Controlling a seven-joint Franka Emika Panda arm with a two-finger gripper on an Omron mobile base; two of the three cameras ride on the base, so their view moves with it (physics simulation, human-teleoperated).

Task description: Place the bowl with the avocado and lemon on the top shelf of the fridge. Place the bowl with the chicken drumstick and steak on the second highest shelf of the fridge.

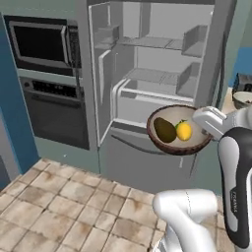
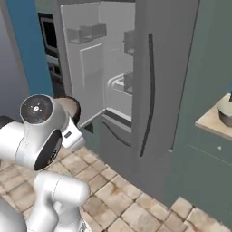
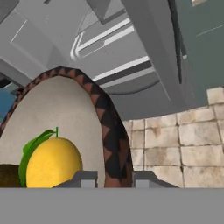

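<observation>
Fridge [image 1: 147,59], tall, grey, door swung wide, interior bare: top shelf [image 1: 147,43], thin translucent grey glass panel with pale edge, carrying nothing; second shelf below it [image 1: 152,76] likewise carrying nothing. Lower down, well short of either shelf and out in front of the fridge's bottom section, wide shallow dark brown wooden-looking bowl with tan inside [image 1: 177,129], raised off the floor, tilted a little toward the camera. White arm's gripper [image 3: 113,178] at the bowl's right rim; jaws nearly together, clamped across that patterned rim, one tip inside and one outside in the hand view. Inside the bowl, side by side and touching: dark green-brown egg-shaped avocado [image 1: 165,130], then small bright yellow oval lemon [image 1: 183,131]. Far right, on the tan worktop [image 1: 227,104], pale grey-cream bowl [image 1: 243,100], contents too small to tell. Judged from this: first bowl lifted but not yet shelved; lift to top shelf, release, then whole second bowl left.
</observation>
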